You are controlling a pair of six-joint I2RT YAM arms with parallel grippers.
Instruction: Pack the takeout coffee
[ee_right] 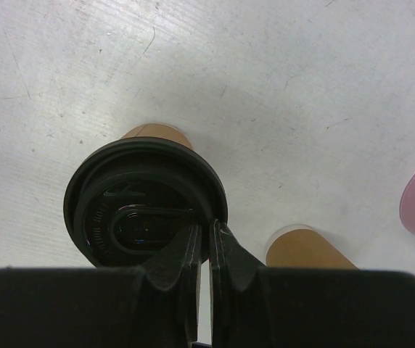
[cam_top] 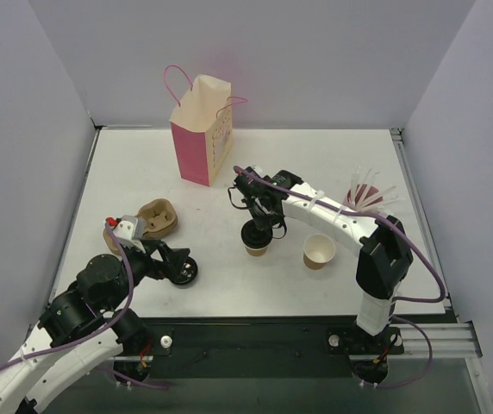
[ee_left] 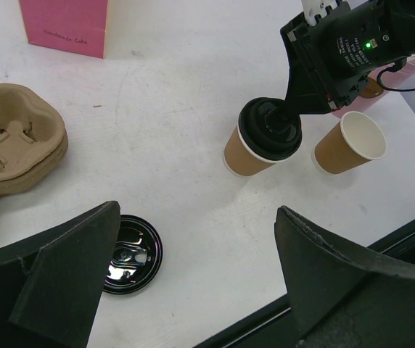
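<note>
Apparently touching the takeout coffee, right tool pressed together; left tool spread; lidless cup beside.

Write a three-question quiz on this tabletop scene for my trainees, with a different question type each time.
1. True or false: the left gripper is open.
2. The right gripper has its fingertips on: A) the lidded cup; B) the open cup; C) nothing.
3. Short answer: which object stands farthest from the arms' bases?

Key: 1 true; 2 A; 3 the paper bag.
</note>
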